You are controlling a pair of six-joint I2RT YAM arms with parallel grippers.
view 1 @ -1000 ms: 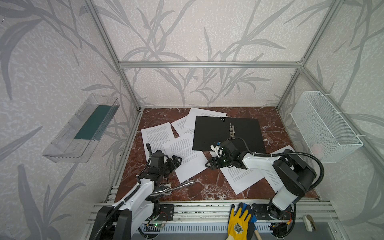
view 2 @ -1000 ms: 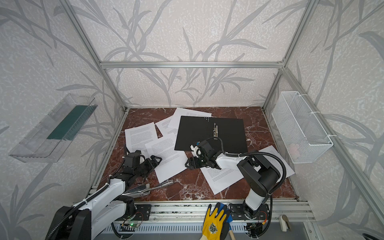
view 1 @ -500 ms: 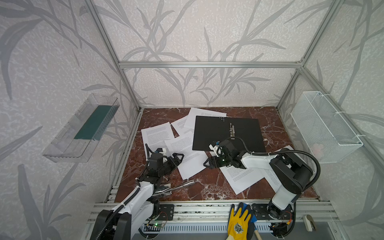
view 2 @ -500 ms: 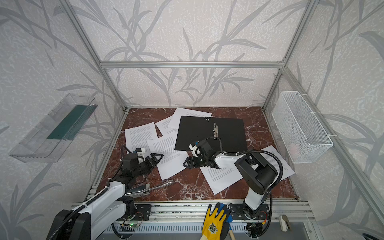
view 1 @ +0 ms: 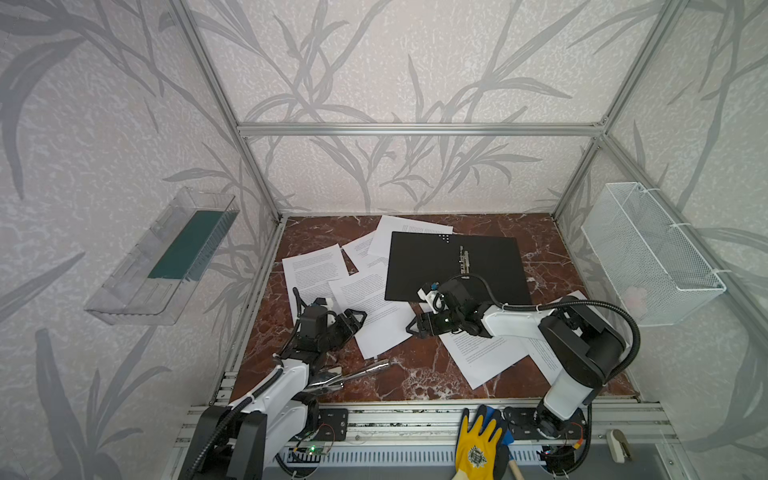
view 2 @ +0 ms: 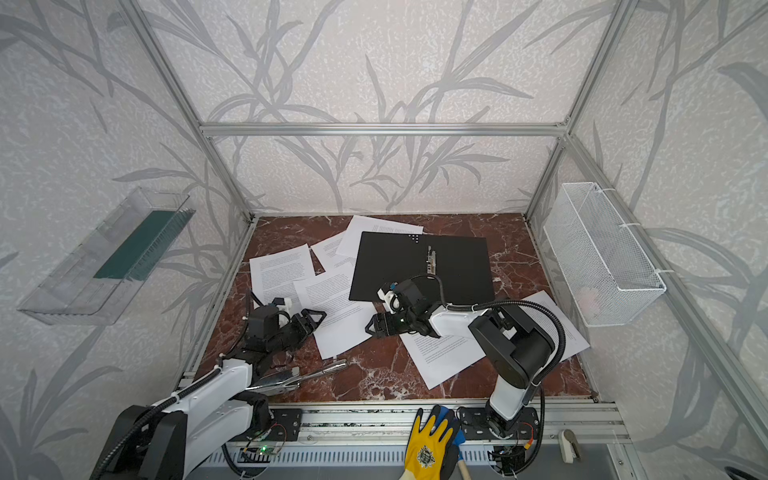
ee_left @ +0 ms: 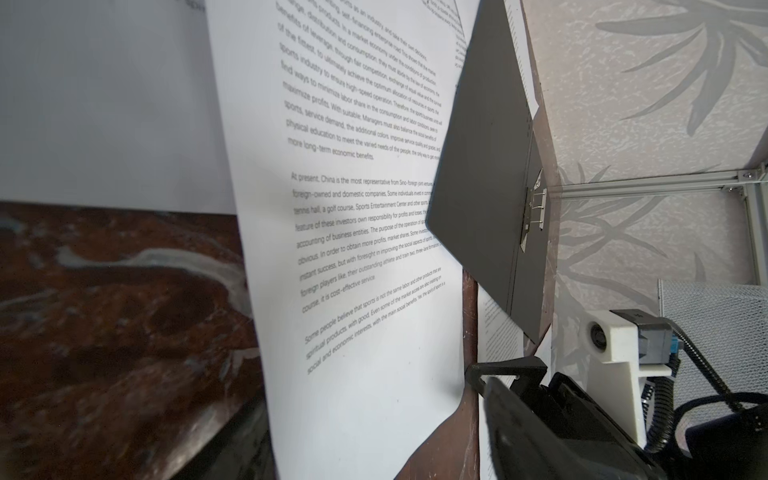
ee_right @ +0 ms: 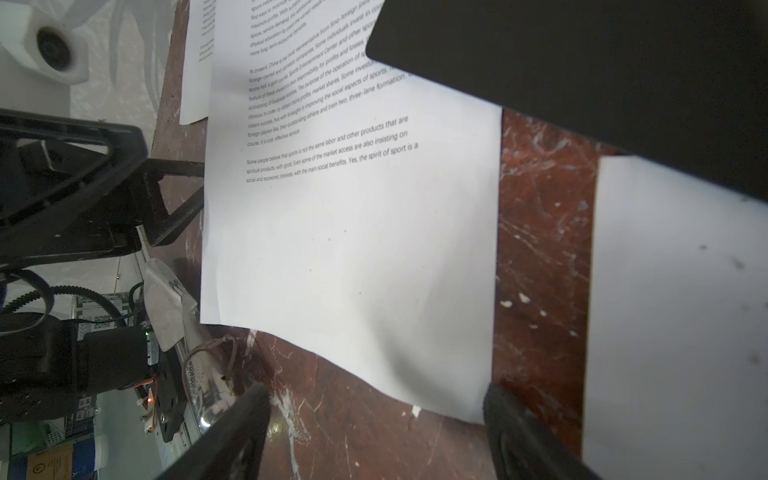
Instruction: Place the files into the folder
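Both top views come to me bright and evenly lit, with a soft diffuse light whose source I cannot place. The arms throw only faint shadows on the tabletop (view 1: pixel 415 374). The sheets (view 1: pixel 311 270) sit near blown-out white, while the folder (view 1: pixel 415 266) reads flat black with little detail. A metal tool (view 1: pixel 357 370) at lower centre-left catches a glint. The frame bars (view 1: pixel 415 129) splay toward the corners from the wide lens. In the left wrist view the mid-sheet text is crisp but the nearest marble is blurred. In the right wrist view the right end effector (ee_right: pixel 374 407) shows its fingers (ee_right: pixel 245 415) as soft dark smears, and grey shading ripples across the paper.
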